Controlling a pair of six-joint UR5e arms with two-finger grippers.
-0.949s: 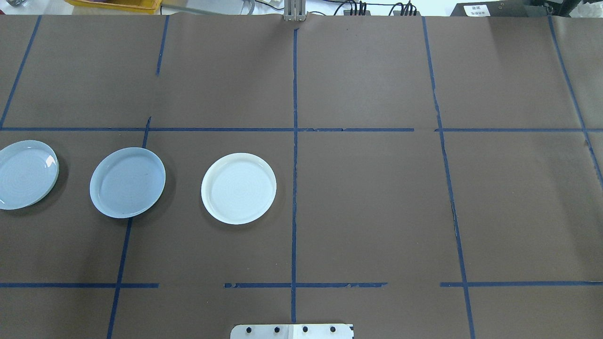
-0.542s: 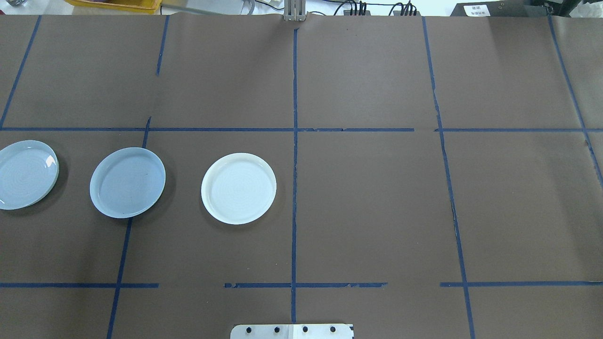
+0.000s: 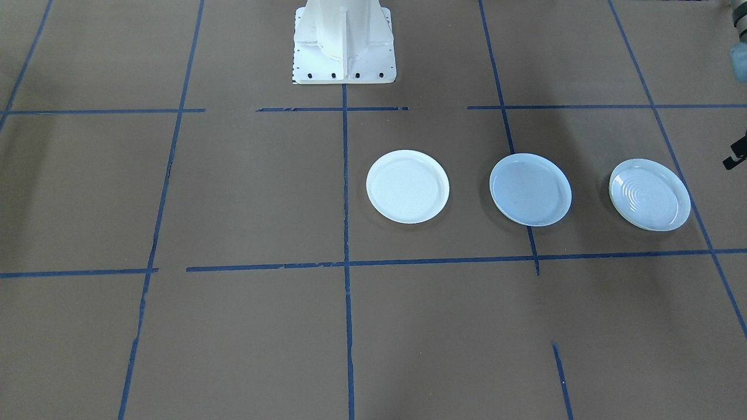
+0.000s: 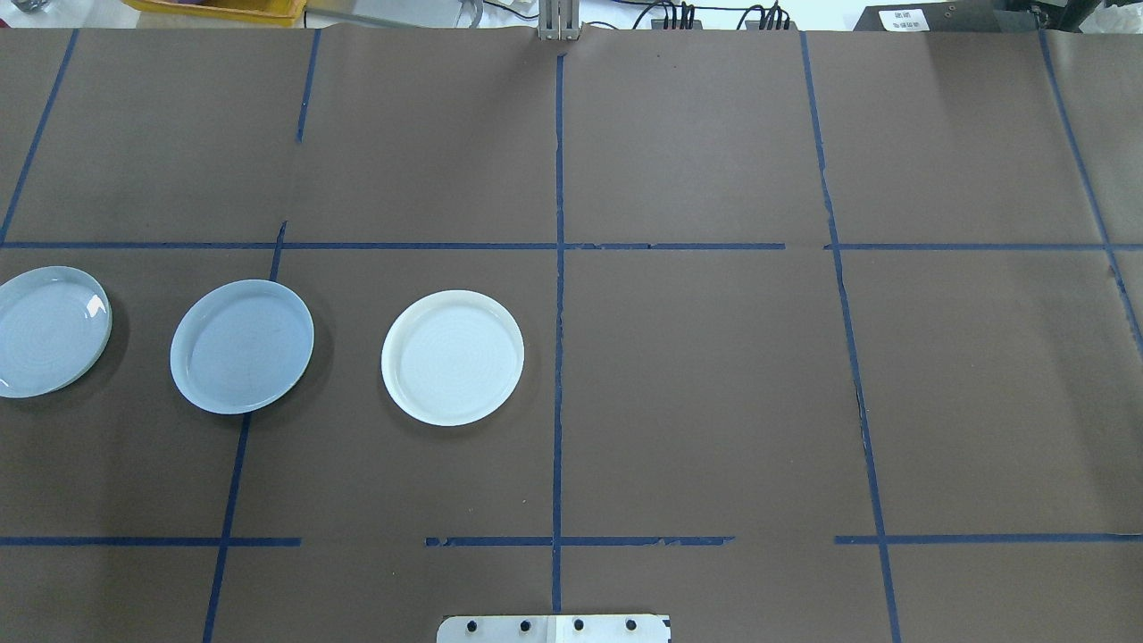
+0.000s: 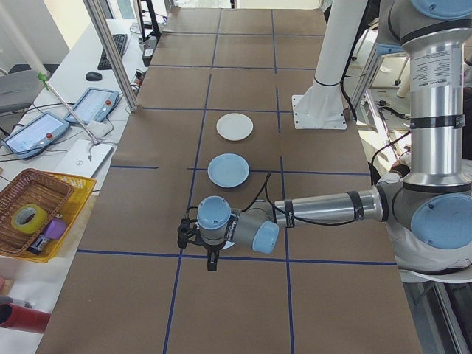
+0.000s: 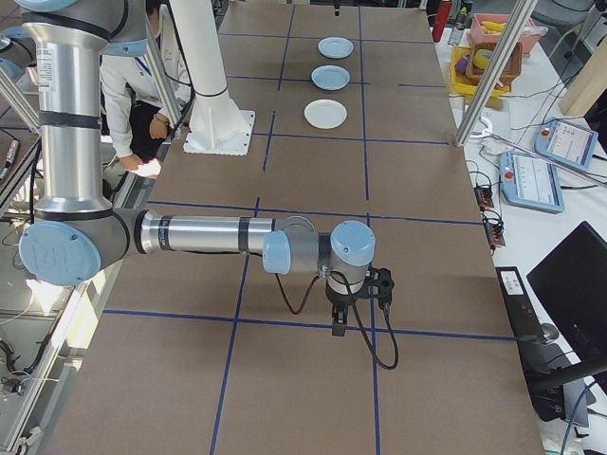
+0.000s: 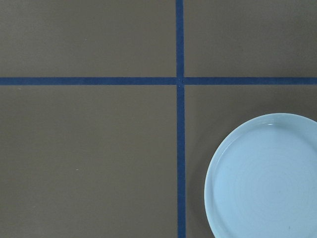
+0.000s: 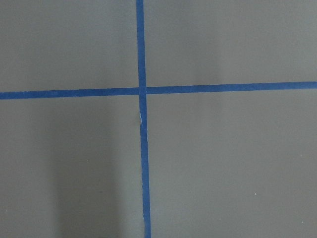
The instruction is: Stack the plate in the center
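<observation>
Three plates lie in a row on the table (image 4: 696, 375), which is covered in brown paper with a grid of blue tape lines (image 4: 559, 268). All three sit toward the table's left end, roughly midway between the robot's edge and the far edge. The smooth blue-grey plate (image 4: 242, 346) is the middle one – flat on the paper, nothing on it, apart from both neighbours. The white plate (image 4: 453, 356) lies on its inner side, nearest the table's middle; the ringed plate (image 4: 49, 330) lies on its outer side, nearest the left end.

Left gripper (image 5: 212, 259) – seen from the left end, its fingertips also from the front, hanging over bare paper on the outer side of the ringed plate near the left end, touching nothing; cannot tell how far its jaws are parted.

Right gripper (image 6: 338, 324) – seen only from the right end, over bare paper near the right end, well apart from the plates; opening cannot be judged either.
</observation>
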